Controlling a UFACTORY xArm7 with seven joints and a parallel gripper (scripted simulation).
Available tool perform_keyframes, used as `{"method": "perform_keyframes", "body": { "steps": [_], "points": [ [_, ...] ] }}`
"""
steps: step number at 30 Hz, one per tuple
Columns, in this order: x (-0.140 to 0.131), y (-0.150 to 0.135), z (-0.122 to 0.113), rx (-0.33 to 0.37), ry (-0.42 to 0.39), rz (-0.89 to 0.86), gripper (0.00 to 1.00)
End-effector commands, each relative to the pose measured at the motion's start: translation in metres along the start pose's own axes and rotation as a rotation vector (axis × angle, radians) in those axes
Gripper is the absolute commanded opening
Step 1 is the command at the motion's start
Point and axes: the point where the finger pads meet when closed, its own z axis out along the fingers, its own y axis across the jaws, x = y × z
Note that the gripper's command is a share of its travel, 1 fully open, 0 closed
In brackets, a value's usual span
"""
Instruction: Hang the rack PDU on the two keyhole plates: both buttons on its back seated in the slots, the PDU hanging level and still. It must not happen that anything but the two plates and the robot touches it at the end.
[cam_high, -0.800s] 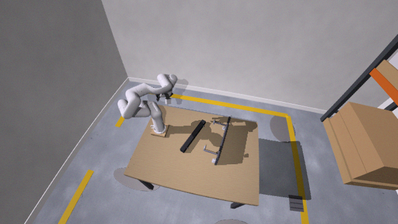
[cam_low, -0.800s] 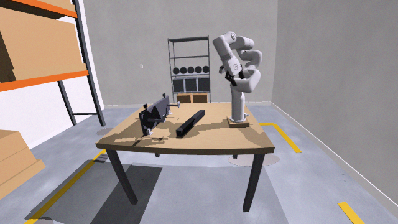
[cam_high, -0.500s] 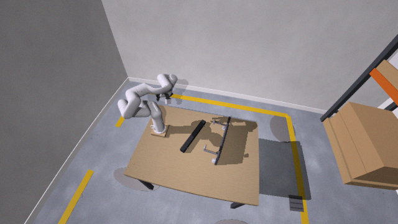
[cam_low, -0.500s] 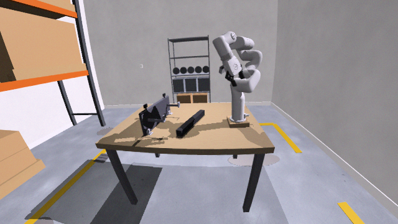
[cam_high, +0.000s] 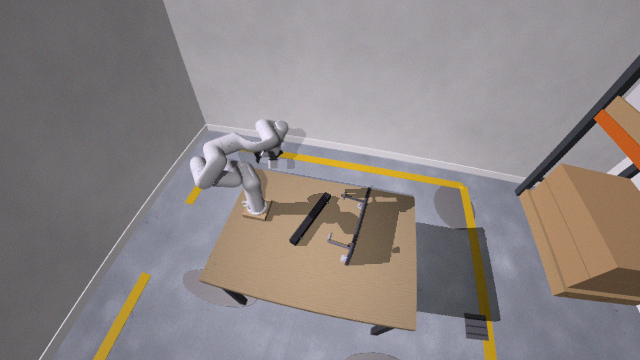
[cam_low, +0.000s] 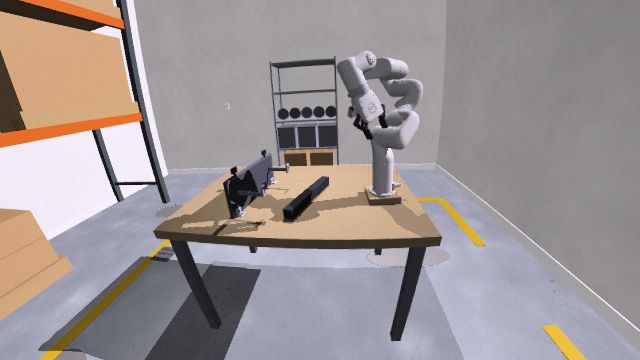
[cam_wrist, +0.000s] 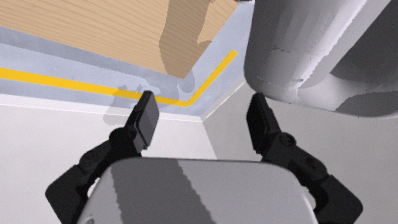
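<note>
The rack PDU is a long black bar lying flat near the middle of the wooden table; it also shows in the exterior view. The dark upright panel with the two keyhole plates stands beside it on the table, seen edge-on in the exterior view. My gripper is open and empty, folded back high beside the arm's own base column, far from the PDU. In the wrist view the two black fingers stand wide apart with only floor, wall and a table corner behind them.
The arm's base sits on a small block at the table's edge. A white arm link fills the wrist view's upper right. A metal shelf stands behind the table. Cardboard boxes on racking stand off to the side.
</note>
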Motion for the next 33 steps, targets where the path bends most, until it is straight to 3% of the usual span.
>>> {"method": "perform_keyframes", "body": {
  "steps": [1, 5, 6, 8, 10, 11, 12, 13, 15, 16, 21, 33],
  "points": [
    [0.041, -0.059, -0.023, 0.125, -0.025, 0.249, 1.00],
    [0.077, -0.093, -0.037, 0.189, -0.031, 0.383, 1.00],
    [0.093, -0.098, -0.041, 0.241, -0.031, 0.494, 1.00],
    [0.109, -0.114, -0.046, 0.244, -0.032, 0.500, 1.00],
    [0.109, -0.114, -0.046, 0.244, -0.032, 0.500, 1.00],
    [0.142, -0.130, -0.054, 0.296, -0.028, 0.614, 1.00],
    [0.144, -0.131, -0.055, 0.296, -0.028, 0.614, 1.00],
    [0.163, -0.135, -0.058, 0.343, -0.021, 0.716, 1.00],
    [0.177, -0.144, -0.062, 0.343, -0.021, 0.716, 1.00],
    [0.196, -0.146, -0.064, 0.382, -0.012, 0.803, 1.00],
    [0.259, -0.159, -0.073, 0.447, 0.008, 0.945, 1.00],
    [0.266, -0.160, -0.074, 0.453, 0.011, 0.958, 1.00]
  ]
}}
